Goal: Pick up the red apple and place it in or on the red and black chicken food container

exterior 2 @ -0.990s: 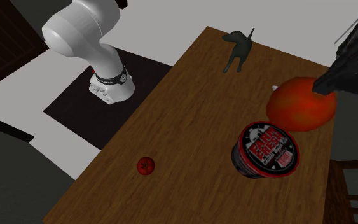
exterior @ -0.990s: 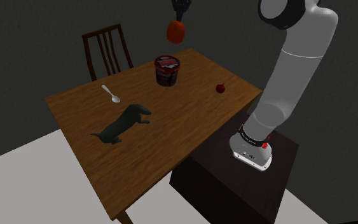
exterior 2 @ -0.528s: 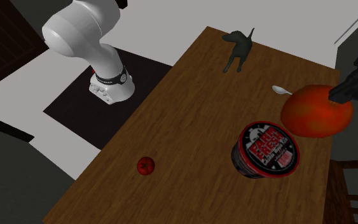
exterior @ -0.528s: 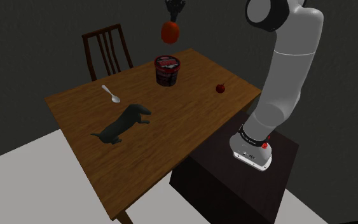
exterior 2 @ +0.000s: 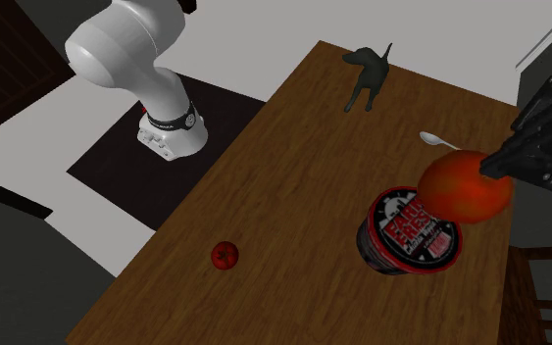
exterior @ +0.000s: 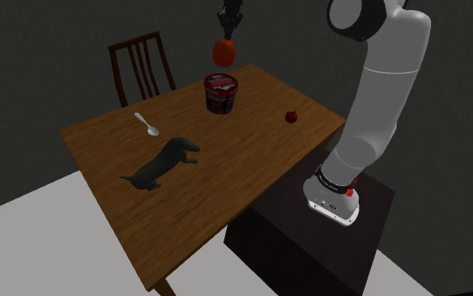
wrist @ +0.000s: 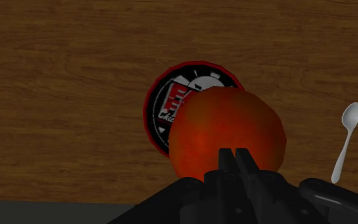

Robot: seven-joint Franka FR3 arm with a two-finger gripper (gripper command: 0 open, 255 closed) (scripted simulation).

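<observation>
Transport step: tool (exterior: 229,32) clamping apple (exterior: 223,52), hovering above container (exterior: 221,92). Next: centre, lower, release.

I see the apple (wrist: 227,133) covering part of the container (wrist: 161,108). The table (exterior: 243,168) edge hides the chair (exterior: 135,42) legs.

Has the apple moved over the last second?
Yes. In the shoulder view the apple, clasped by the gripper, has shifted left and lower, closer above the red and black container.
</observation>
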